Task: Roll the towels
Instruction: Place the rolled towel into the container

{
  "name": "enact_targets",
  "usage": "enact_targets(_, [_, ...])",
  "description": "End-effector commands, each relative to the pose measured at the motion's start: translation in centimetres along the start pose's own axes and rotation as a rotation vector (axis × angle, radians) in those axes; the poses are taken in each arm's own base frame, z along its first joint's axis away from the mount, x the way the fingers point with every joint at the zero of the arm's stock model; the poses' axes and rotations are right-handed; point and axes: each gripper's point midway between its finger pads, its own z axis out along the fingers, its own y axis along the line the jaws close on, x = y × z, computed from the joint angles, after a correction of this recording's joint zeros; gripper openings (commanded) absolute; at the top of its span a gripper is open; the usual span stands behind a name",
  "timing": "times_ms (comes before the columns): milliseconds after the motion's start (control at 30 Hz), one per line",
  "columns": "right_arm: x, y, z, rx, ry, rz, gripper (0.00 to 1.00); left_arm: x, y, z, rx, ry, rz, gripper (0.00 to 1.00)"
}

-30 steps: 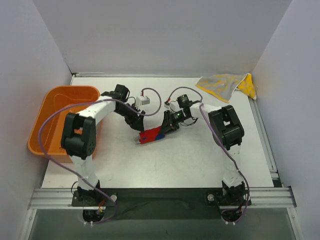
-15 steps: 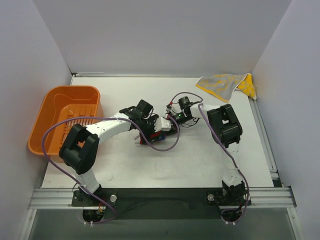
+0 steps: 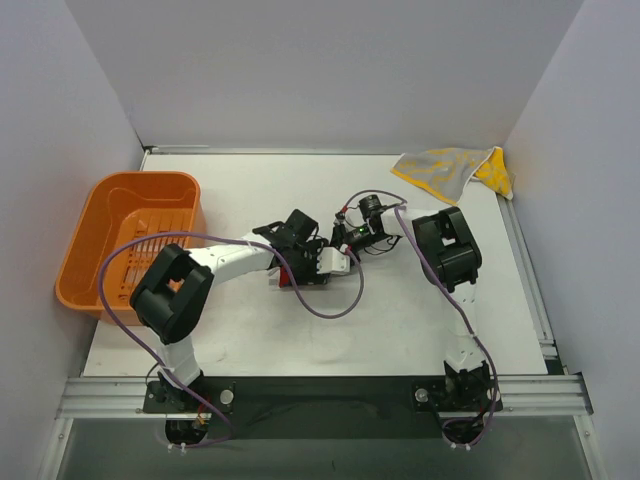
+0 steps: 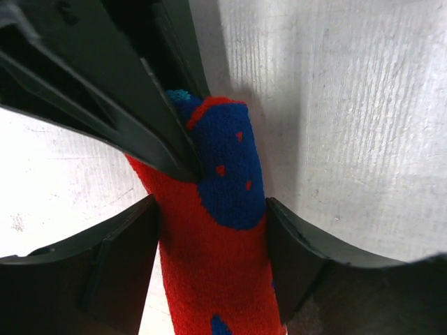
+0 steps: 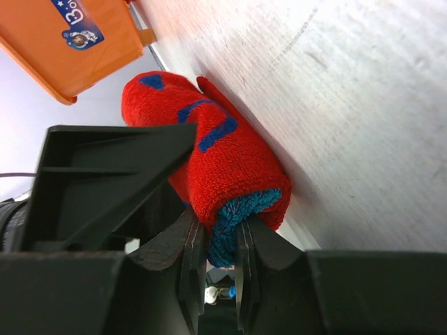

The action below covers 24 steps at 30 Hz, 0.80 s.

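Worktop: white, faintly scratched, walled on three sides. Both arms were bolted at its near edge and extended inward toward its middle.
Red towel: lay near the middle of the worktop, rolled into a tight cylinder resting on the surface. It was red outside with blue printed shapes, and turquoise showed at one rolled end.
Left gripper: straddled the roll from above, with one finger at each long side. It was still closing on the red towel.
Right gripper: lay in line with the roll at its right-hand end. Its fingers were almost together, pinching the turquoise inner layer of the red towel.
Spacing of the grippers: the right gripper's fingers sat just beside the left gripper at the same end of the roll. Whether the two touched could not be told.
Tub: orange plastic, at the left edge of the worktop, well apart from the roll. A blue label showed on its outer wall.
Yellow towel: lay unrolled and loosely crumpled in the far right corner of the worktop, with pale markings, well apart from both grippers.
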Motion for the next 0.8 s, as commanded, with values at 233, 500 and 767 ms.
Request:
enact_targets(233, [0.7, 2.7, -0.7, -0.117, 0.073, 0.093, 0.0, 2.9, -2.3, 2.4, 0.096, 0.095, 0.022, 0.49])
enact_targets(500, [-0.5, 5.5, -3.2, -0.136, 0.003, 0.008, 0.39, 2.3, -2.7, 1.3, 0.176, 0.107, -0.172, 0.17])
enact_targets(767, [-2.7, 2.8, -11.8, 0.046, -0.194, -0.095, 1.0, -1.6, 3.3, -5.7, 0.157, -0.062, -0.591, 0.0])
